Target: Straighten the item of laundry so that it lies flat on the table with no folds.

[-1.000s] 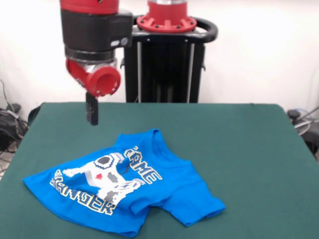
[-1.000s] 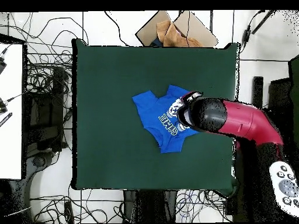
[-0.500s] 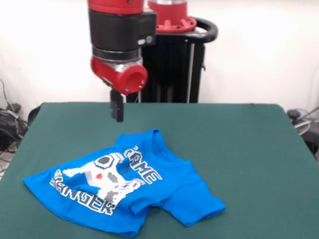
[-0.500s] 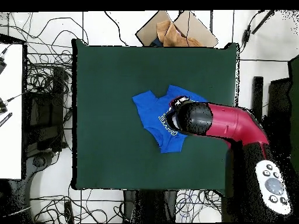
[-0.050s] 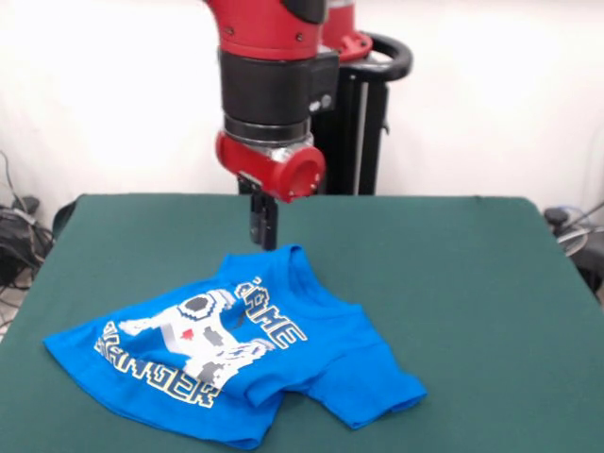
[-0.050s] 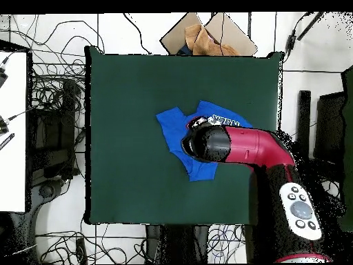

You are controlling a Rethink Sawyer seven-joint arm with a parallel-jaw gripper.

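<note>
Front view shows the end effector (image 5: 262, 226) hanging narrow, seemingly empty, just above the blue T-shirt (image 5: 236, 349)'s upper edge, probably lining up a pinch; the shirt lies rumpled at lower left of the green tabletop (image 5: 472, 283).

One camera sits low across the bench (image 5: 491, 274), fairly close, facing the arm (image 5: 269, 85). The other hangs high above, looking straight down, turned half round. Both take in the green bench top, the blue shirt (image 5: 226, 344) and the arm.
</note>
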